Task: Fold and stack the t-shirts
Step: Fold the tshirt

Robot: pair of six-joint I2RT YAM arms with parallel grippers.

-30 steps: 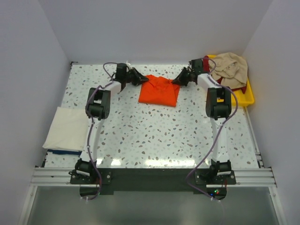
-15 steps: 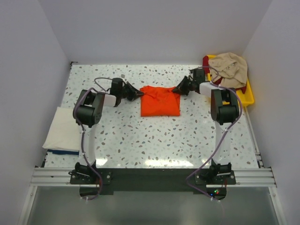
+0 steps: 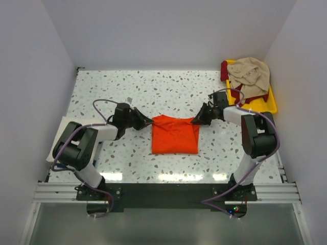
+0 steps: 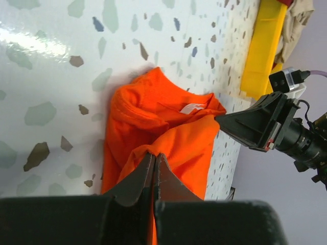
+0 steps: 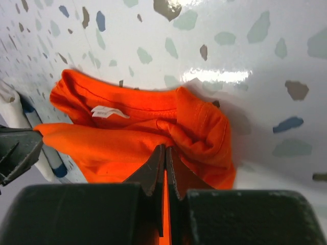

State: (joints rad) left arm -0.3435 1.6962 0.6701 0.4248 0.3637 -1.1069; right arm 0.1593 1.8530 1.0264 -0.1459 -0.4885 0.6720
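Observation:
A bright orange t-shirt (image 3: pixel 175 135) lies folded on the speckled table, mid-front. My left gripper (image 3: pixel 148 122) is shut on its far left corner. My right gripper (image 3: pixel 194 121) is shut on its far right corner. In the left wrist view my jaws pinch an orange fold (image 4: pixel 168 138), with the white neck tag (image 4: pixel 191 107) beyond. In the right wrist view my jaws pinch orange cloth (image 5: pixel 127 138) near the tag (image 5: pixel 106 111). A folded cream-white t-shirt (image 3: pixel 63 141) lies at the left edge on a navy one. Beige (image 3: pixel 249 74) and dark red (image 3: pixel 225 69) t-shirts lie in a heap at the back right.
A yellow plastic tray (image 3: pixel 271 104) at the back right holds the beige and dark red heap. White walls close in the table on three sides. The aluminium rail (image 3: pixel 163 192) with the arm bases runs along the near edge.
Both grippers have pulled the orange t-shirt from the back of the table toward the near edge, keeping hold of its far corners. The arms have drawn back and risen a little.

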